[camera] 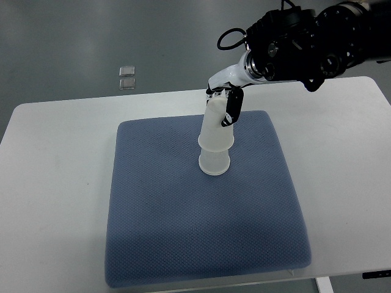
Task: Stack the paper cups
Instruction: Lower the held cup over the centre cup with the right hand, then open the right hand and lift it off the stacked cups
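A white tabletop (55, 183) fills most of the view, with grey floor (91, 36) beyond its far edge. On the tabletop lies a large blue pad (183, 244), roughly square with rounded corners, taking up the middle.

The right arm (305, 43) comes in from the upper right corner, a bulky black body with a cable loop at its near end, narrowing to a white wrist. The right hand (226, 105) hangs at the far edge of the pad, its fingers (232, 110) pinching the top of a white paper cup, one dark finger lying down the cup's side.

Two cups stand near the middle of the pad, toward its far side. The held cup (215, 131) is upside down and tilted, its narrow base up in the hand and its wide rim down. Its rim sits over the top of the lower cup (214, 162), which is also upside down, mouth on the pad. The two overlap, the upper one only partly slid over the lower.

On the floor past the tabletop lie two small pale squares (127, 77), one just behind the other.
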